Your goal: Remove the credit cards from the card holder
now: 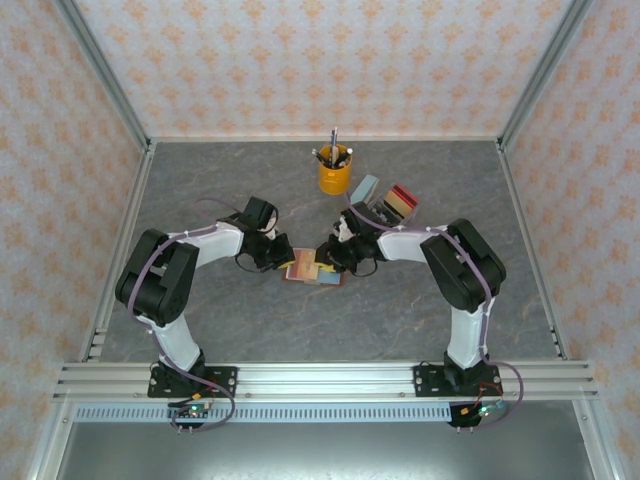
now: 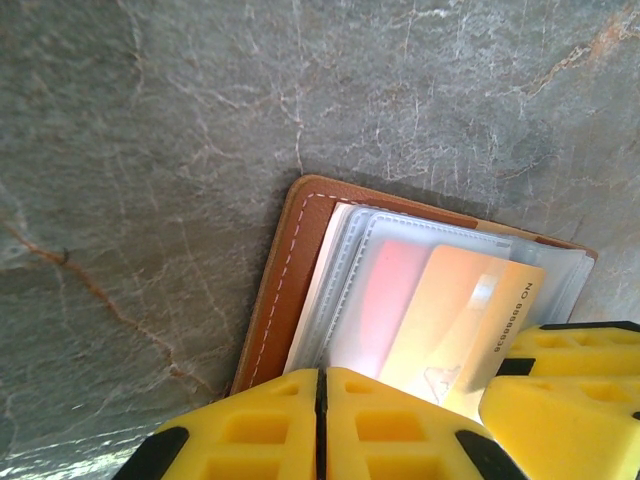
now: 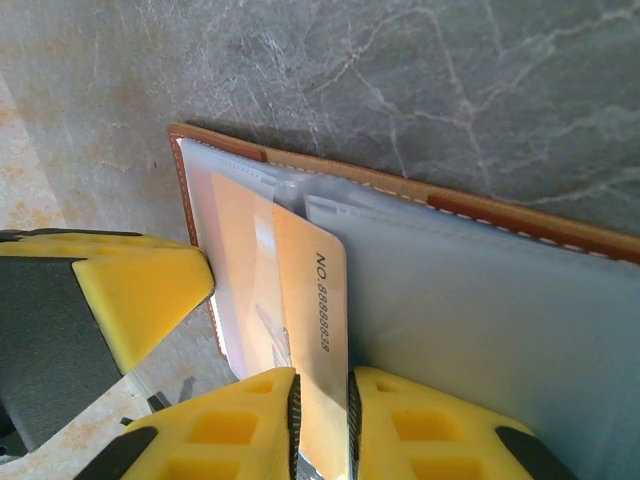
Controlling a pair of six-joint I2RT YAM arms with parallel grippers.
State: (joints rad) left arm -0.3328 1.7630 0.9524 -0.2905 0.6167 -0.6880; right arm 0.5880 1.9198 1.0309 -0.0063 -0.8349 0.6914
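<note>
Item: card holder (image 1: 312, 270), reddish-brown leather, lying open at the middle of the bench (image 1: 250, 330), between the two grippers. Contents: clear plastic sleeves holding a red card (image 2: 385, 295) fully seated, and a yellow card (image 3: 312, 300) (numbered along one edge) drawn partway out of its sleeve toward the right. Any further cards are hidden under the sleeves. Left gripper (image 2: 322, 385): fingers closed together at the holder's left edge; whether a sliver of leather or sleeve lies between them cannot be told. Right gripper (image 3: 320, 400): jaws narrowly apart, one on each side of the yellow card; whether they pinch it or merely flank it cannot be told. Step in hand, as judged: extraction of the first card, with the holder steadied from the left. Next move calls for a firm hold on the yellow card and a straight pull along the sleeve, the holder being kept down so it does not drag along; the thin slick card may slip. Also on the bench: yellow cup (image 1: 335, 172) near the middle of the far edge, holding pens; pale blue block (image 1: 365, 186) just beside it, on its right.
</note>
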